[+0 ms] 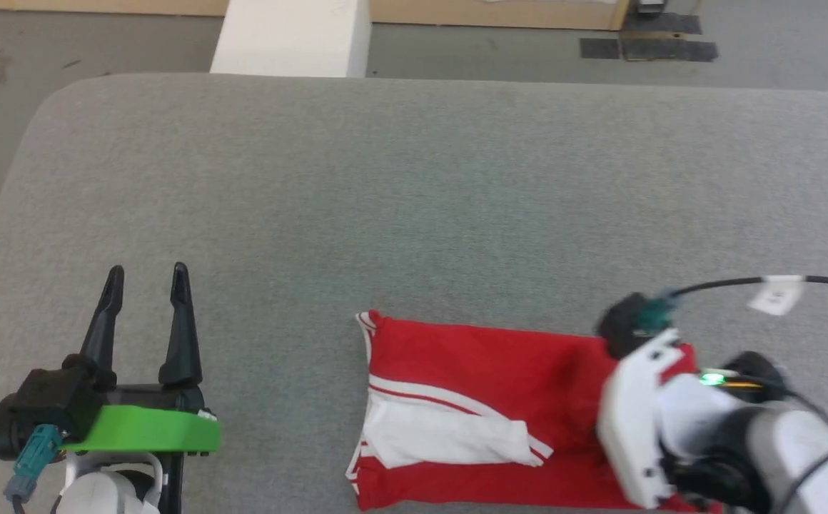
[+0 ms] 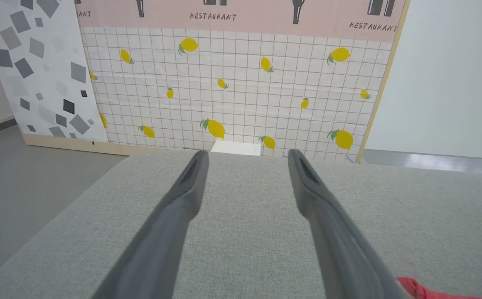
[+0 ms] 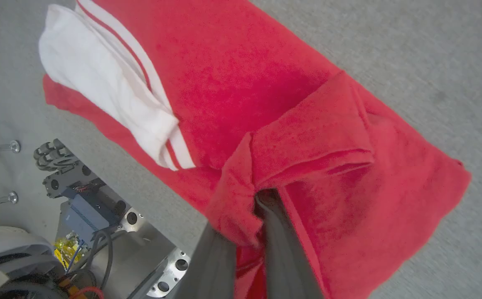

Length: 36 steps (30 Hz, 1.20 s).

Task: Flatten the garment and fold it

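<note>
A red jersey T-shirt lies doubled into a rough rectangle along the near edge of a grey cloth-covered table, right of the middle, with one white sleeve laid across its red body and striped trim showing at its left end. The robot's right gripper comes down over the shirt's right end, its two dark fingers pressed together on a raised ridge of red cloth. The pinched fold lifts off the layers beneath, which suggests the arm has taken this end in order to carry it over toward the sleeve end for a further fold, or to pull the creases out. The left gripper hovers over bare table near the near-left corner, well apart from the shirt, fingers spread wide and holding nothing. From there it looks placed to keep out of the working arm's way. The fabric bunches around the pinch and the top layer sits wrinkled, so the folding appears only partly done and the shirt is not yet flat.
</note>
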### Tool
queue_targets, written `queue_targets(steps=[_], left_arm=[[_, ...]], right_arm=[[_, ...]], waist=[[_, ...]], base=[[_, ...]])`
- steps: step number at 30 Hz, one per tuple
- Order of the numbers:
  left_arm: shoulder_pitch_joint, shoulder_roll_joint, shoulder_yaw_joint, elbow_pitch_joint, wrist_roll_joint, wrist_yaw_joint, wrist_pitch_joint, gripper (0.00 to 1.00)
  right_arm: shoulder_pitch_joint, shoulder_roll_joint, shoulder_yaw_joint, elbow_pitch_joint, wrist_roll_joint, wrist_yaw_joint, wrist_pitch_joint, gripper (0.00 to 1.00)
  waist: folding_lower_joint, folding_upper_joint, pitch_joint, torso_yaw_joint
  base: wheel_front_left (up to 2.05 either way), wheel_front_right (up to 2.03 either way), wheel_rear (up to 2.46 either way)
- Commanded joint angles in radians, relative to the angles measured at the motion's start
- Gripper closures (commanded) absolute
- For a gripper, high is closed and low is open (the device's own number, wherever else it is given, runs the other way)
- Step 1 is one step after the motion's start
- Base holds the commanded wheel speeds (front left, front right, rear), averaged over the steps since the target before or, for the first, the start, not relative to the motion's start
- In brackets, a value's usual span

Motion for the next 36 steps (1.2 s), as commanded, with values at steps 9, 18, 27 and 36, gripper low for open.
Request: queue_targets(steps=[9,18,27,36], left_arm=[[0.003,-0.021,0.004,0.009,0.011,-0.013,-0.004,0.0],[-0.007,-0.037,-0.001,0.018,0.017,-0.023,-0.004,0.0],[-0.017,-0.048,-0.007,0.031,0.022,-0.032,-0.004,0.0],[-0.014,-0.048,-0.011,0.052,0.024,-0.04,-0.004,0.0]], right_arm=[[-0.087,0.109,0.136,0.118,0.03,-0.001,-0.122,1.0],[-0.155,0.207,0.2,0.247,-0.004,-0.001,-0.267,1.0],[-0.196,0.251,0.228,0.428,-0.032,-0.001,-0.39,1.0],[-0.236,0.265,0.316,0.443,0.077,-0.001,-0.469,0.0]], waist=[[0.0,-0.0001,0.021,0.074],[0.0,-0.0001,0.047,0.101],[0.0,-0.0001,0.057,0.106],[0.0,-0.0001,0.028,0.09]], base=[[0.0,0.0,0.0],[0.0,0.0,0.0],[0.0,0.0,0.0],[0.0,0.0,0.0]])
